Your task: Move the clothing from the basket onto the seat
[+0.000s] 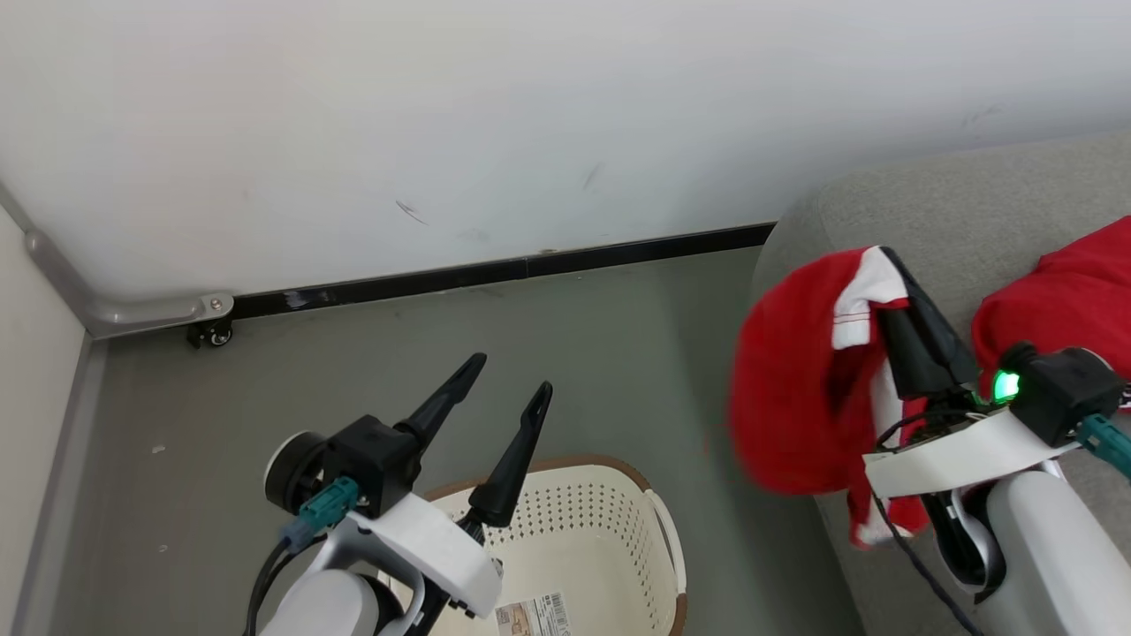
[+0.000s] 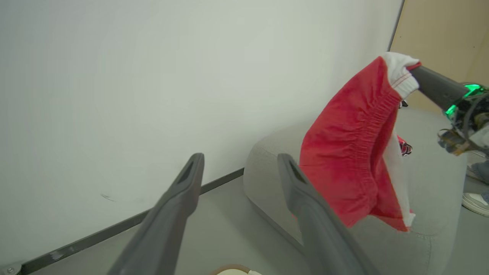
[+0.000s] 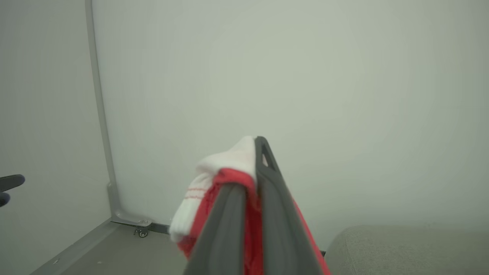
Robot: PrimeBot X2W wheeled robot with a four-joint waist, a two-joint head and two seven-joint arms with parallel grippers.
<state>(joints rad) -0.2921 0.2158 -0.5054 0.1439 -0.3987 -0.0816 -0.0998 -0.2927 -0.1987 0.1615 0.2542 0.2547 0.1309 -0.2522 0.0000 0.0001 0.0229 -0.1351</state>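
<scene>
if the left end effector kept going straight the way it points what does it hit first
Likely the white wall, low down; the left end effector aims just past the rounded end of the seat, though depth is unclear.

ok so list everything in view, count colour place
seat: 1, grey, right
hanging garment: 1, red with white trim, at the seat's left end
second garment: 1, red, lying on the seat
basket: 1, cream with brown rim, on the floor
wall: 1, white, behind
skirting: 1, black, foot of wall
shoe: 1, white, floor beyond the seat
left tool: 1, dark, open above the basket
right tool: 1, dark, shut on the hanging garment
</scene>
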